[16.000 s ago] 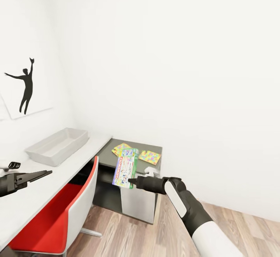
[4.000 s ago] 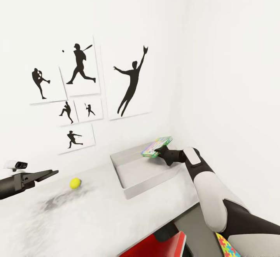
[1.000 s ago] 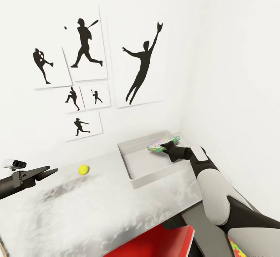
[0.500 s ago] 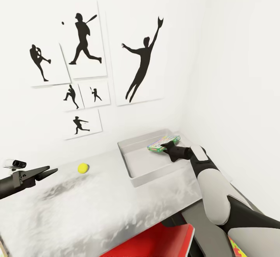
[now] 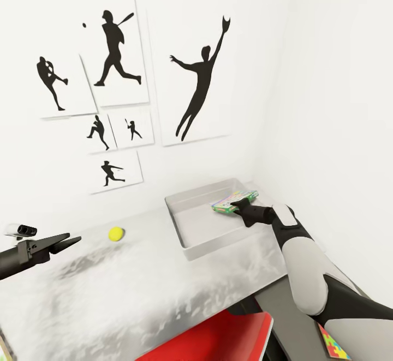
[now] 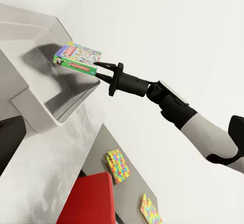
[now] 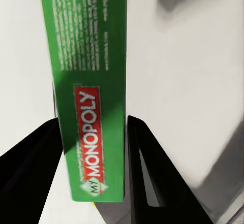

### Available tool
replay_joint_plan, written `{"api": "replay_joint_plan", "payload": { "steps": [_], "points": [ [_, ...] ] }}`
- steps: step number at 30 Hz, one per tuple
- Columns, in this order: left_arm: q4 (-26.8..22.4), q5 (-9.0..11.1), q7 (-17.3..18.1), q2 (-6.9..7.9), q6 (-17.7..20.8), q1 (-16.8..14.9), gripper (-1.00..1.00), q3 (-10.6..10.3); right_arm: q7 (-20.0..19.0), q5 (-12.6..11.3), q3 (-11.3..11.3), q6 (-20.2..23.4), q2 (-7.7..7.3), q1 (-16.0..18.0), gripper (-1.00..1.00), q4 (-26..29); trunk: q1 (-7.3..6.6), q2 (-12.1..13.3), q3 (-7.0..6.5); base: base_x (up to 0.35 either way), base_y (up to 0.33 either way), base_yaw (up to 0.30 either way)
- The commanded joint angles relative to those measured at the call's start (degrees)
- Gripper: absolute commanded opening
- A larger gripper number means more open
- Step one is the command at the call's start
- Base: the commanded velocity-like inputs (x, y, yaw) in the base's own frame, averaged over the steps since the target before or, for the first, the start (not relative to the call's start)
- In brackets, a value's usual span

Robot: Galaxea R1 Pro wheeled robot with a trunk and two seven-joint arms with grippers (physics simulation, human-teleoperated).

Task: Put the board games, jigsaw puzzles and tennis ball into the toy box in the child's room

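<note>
Right claw (image 5: 236,205): pinching board game (image 5: 233,200) by its edge | over toy box (image 5: 188,207) | left claw (image 5: 68,239): spread

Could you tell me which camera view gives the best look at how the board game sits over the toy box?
The left wrist view: the board game, pinched in the right gripper, hangs over the toy box. The head view shows it smaller; the right wrist view shows its green edge reading MY MONOPOLY.

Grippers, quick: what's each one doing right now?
Left gripper: empty, fingers spread open.
Right gripper: shut on the board game, held above the toy box.
</note>
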State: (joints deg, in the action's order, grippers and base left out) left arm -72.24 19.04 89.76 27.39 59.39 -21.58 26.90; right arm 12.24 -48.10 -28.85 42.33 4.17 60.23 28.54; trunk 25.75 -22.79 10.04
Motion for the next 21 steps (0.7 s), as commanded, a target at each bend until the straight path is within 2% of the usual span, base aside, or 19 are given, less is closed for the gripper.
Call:
{"api": "replay_joint_plan", "payload": {
  "steps": [1,11,21],
  "points": [
    [0.0,-0.1,0.2,0.02,0.6,0.0,1.00,0.0,0.6,-0.6,-0.3,0.2,0.08,0.1,-1.00,0.1,0.04,-0.1,0.14,0.000,0.000,0.000],
    [0.0,-0.1,0.2,0.03,0.6,0.0,1.00,0.0,0.6,-0.6,-0.3,-0.5,0.09,0.1,-1.00,0.1,0.04,-0.1,0.27,0.000,0.000,0.000],
    [0.0,-0.1,0.2,0.11,0.6,0.0,1.00,0.1,0.6,-0.8,-0.2,-2.4,0.05,0.1,-1.00,0.0,0.04,-0.1,1.04,0.000,0.000,0.000]
  ]
}}
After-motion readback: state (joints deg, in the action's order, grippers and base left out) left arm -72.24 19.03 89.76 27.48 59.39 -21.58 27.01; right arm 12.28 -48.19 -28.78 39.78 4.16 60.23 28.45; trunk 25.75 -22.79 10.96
